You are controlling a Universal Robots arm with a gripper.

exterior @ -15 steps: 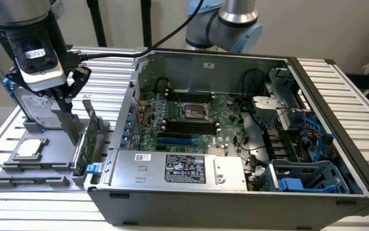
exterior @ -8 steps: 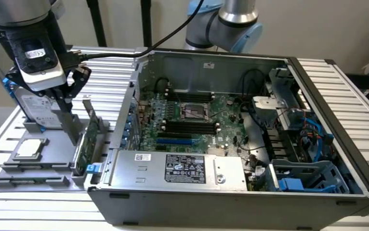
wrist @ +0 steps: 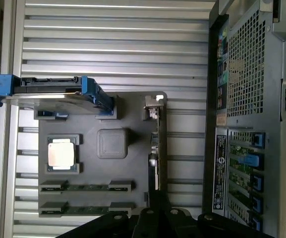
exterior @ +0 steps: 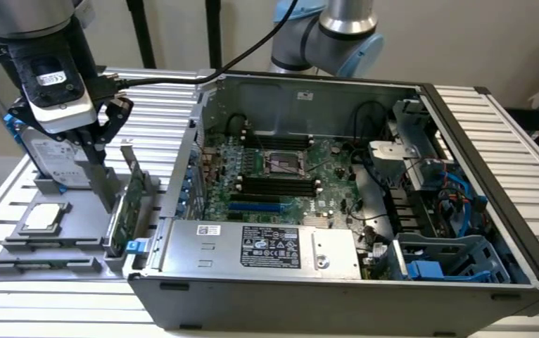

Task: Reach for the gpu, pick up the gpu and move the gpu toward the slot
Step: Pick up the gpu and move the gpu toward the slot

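The gpu (exterior: 134, 191) is a thin green card with a silver bracket at one end. It stands on edge in the grey holder tray (exterior: 72, 271) at the exterior view's left, beside the open computer case (exterior: 345, 296). In the wrist view the gpu (wrist: 155, 148) shows edge-on along the tray's side nearest the case. My gripper (exterior: 98, 169) hangs over the tray, just off the card on the side away from the case. Its tip (wrist: 158, 201) lines up with one end of the card's edge. A blue expansion slot (exterior: 255, 208) lies on the motherboard inside the case.
A silver hard drive with blue rails (exterior: 58, 162) stands at the tray's far end, close behind the gripper. A square processor chip (exterior: 44, 217) and memory sticks (exterior: 39, 264) lie in the tray. The case wall (exterior: 190, 176) rises right beside the gpu.
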